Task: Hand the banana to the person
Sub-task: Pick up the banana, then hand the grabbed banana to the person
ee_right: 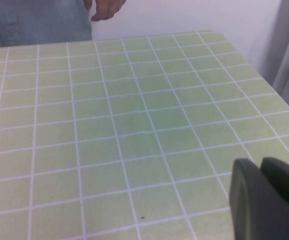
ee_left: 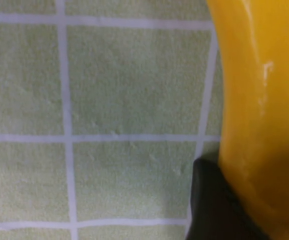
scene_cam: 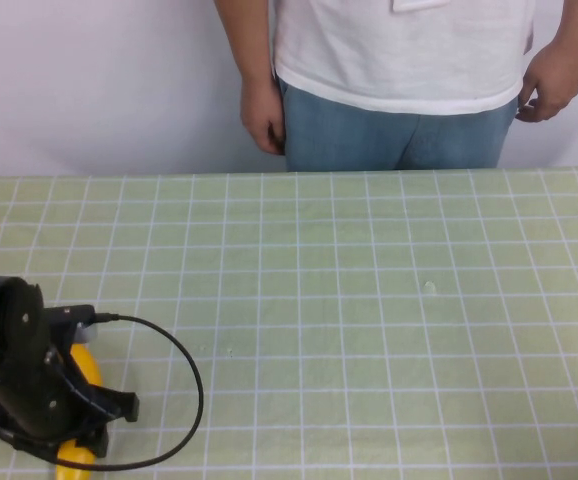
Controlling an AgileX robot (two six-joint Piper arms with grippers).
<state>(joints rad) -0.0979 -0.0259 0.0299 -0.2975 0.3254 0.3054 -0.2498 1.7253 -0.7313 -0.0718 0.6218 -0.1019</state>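
Yellow banana point(scene_cam: 81, 400) under the left claw point(scene_cam: 64, 435), grip unclear, by the table's point(scene_cam: 369, 300) near-left edge; right claw point(ee_right: 267, 200) empty.

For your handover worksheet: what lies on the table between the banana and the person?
Nothing: in the high view only bare table separates the banana, under the left gripper, from the person. The right gripper shows only in its wrist view.
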